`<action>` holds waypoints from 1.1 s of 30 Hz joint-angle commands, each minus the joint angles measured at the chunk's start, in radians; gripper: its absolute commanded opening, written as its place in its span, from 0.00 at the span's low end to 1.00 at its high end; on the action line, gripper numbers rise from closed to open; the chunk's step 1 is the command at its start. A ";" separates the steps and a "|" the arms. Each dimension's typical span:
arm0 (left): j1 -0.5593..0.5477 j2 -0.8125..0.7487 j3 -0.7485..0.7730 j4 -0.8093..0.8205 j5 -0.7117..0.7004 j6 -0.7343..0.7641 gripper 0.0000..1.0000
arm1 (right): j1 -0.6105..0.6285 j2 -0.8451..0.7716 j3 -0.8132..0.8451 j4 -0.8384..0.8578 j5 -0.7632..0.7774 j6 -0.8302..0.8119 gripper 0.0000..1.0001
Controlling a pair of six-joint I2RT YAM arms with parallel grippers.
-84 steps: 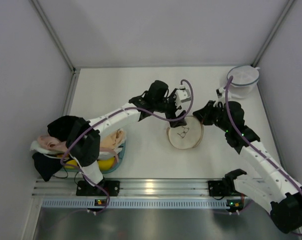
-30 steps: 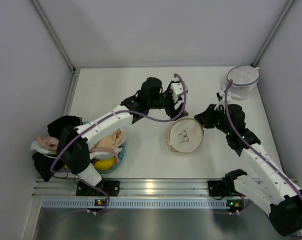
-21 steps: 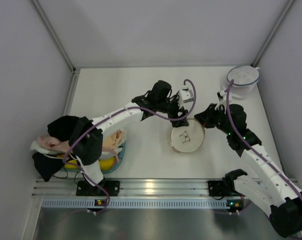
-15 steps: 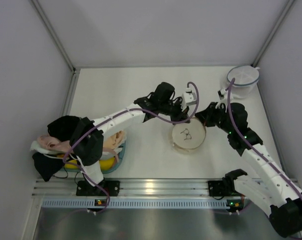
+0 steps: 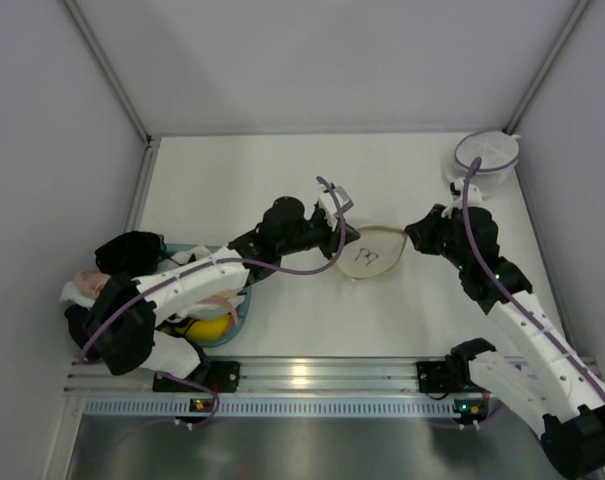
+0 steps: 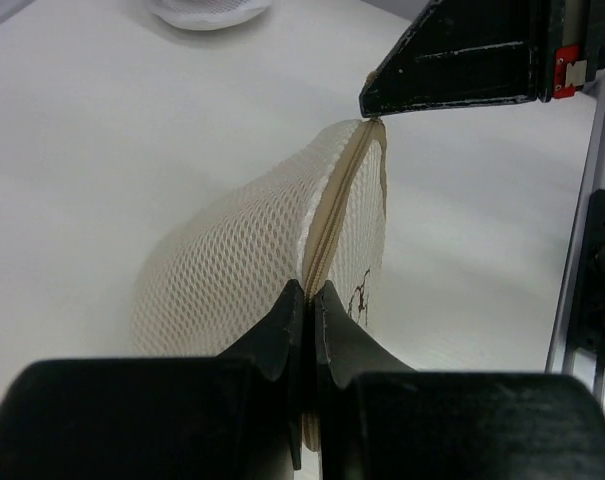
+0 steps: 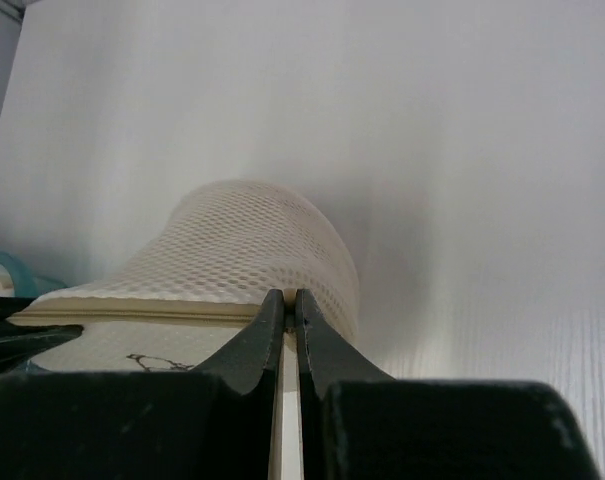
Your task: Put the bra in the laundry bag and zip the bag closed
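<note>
The laundry bag [image 5: 372, 256], white mesh with a beige zip rim and a dark mark on its lid, is tipped up off the table between both grippers. My left gripper [image 5: 340, 248] is shut on the rim at the bag's left end; in the left wrist view the zip rim [image 6: 332, 205] runs straight into the closed left gripper [image 6: 310, 292]. My right gripper [image 5: 413, 234] is shut on the rim at the right end, and the right wrist view shows the right gripper [image 7: 290, 298] pinching it below the mesh [image 7: 252, 245]. The mustard bra [image 5: 210, 327] lies in a teal basket [image 5: 240, 318] at the left.
A second round mesh bag with a blue rim [image 5: 487, 160] sits at the far right corner. Peach and pink garments [image 5: 97, 285] are heaped by the basket. Grey walls close in the table on three sides.
The left gripper shut on the zip rim and drew back left. The bag, held by only the right gripper before, is now tipped up between both grippers.
</note>
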 commanded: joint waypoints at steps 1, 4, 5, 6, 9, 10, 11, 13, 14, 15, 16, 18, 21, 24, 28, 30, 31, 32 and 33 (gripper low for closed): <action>0.011 -0.121 -0.090 0.133 -0.171 -0.153 0.00 | -0.016 -0.020 -0.001 -0.017 0.130 0.018 0.00; 0.011 -0.206 -0.193 0.160 -0.248 -0.227 0.00 | -0.018 -0.035 -0.038 -0.018 0.130 0.044 0.00; 0.011 -0.223 -0.216 0.162 -0.255 -0.239 0.00 | -0.016 -0.040 -0.047 -0.012 0.126 0.048 0.00; 0.011 -0.237 -0.247 0.161 -0.249 -0.250 0.00 | -0.018 -0.047 -0.055 -0.005 0.114 0.051 0.00; 0.010 -0.251 -0.262 0.159 -0.161 -0.273 0.05 | -0.016 -0.047 -0.075 0.041 0.045 0.036 0.00; 0.008 -0.246 -0.258 0.159 -0.134 -0.275 0.14 | -0.018 -0.041 -0.072 0.052 0.026 0.025 0.00; 0.003 -0.238 -0.249 0.157 -0.111 -0.264 0.20 | -0.018 -0.026 -0.069 0.066 -0.024 0.013 0.00; -0.004 -0.215 -0.218 0.141 -0.082 -0.223 0.47 | -0.016 -0.006 -0.041 0.084 -0.063 -0.025 0.00; -0.007 -0.208 -0.204 0.104 -0.085 -0.204 0.54 | -0.018 0.015 -0.030 0.091 -0.093 -0.036 0.00; -0.009 -0.200 -0.169 0.078 -0.085 -0.183 0.61 | -0.018 0.020 -0.013 0.100 -0.109 -0.057 0.00; -0.009 -0.194 -0.149 0.053 -0.087 -0.122 0.67 | -0.018 0.028 -0.007 0.106 -0.127 -0.071 0.00; -0.009 -0.154 -0.032 -0.094 -0.100 -0.042 0.96 | -0.018 0.036 0.013 0.114 -0.165 -0.093 0.00; -0.009 -0.040 0.223 -0.364 -0.055 0.130 0.98 | -0.018 0.034 0.037 0.117 -0.202 -0.122 0.00; -0.009 0.071 0.363 -0.442 0.025 0.294 0.98 | -0.016 0.026 0.043 0.126 -0.225 -0.160 0.00; -0.007 0.192 0.454 -0.464 0.109 0.340 0.98 | -0.016 0.019 0.071 0.098 -0.201 -0.180 0.00; -0.007 0.255 0.521 -0.496 0.191 0.333 0.98 | -0.016 0.022 0.091 0.081 -0.190 -0.182 0.00; -0.007 0.268 0.532 -0.499 0.205 0.325 0.97 | -0.018 0.025 0.094 0.075 -0.183 -0.176 0.00; -0.007 0.285 0.543 -0.498 0.220 0.322 0.97 | -0.018 0.031 0.102 0.069 -0.169 -0.165 0.00; -0.007 0.289 0.548 -0.498 0.235 0.308 0.97 | -0.018 0.036 0.105 0.068 -0.164 -0.159 0.00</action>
